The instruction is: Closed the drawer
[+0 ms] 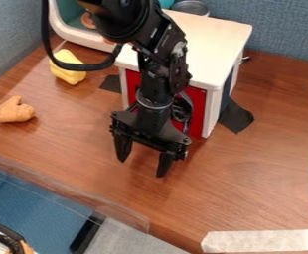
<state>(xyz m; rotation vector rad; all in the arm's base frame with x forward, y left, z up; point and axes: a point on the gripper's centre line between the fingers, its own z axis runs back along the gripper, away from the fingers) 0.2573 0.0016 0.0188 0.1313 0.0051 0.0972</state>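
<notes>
At twelve o'clock on the brown wooden worktop [250, 168], the flat red drawer [197, 111] looks flush in its boxy white cabinet [216, 37], so the black two-fingered gripper [141, 168], empty, fingers apart, should ease straight off toward seven o'clock.

the hand [141, 167], fingers apart, hangs over the wooden surface [250, 183], before the red drawer front [197, 111] of the white cabinet [216, 39].

Drawer [197, 110]: red front upright, partly hidden, looks pushed in, under white cabinet's [217, 44] top.
</notes>
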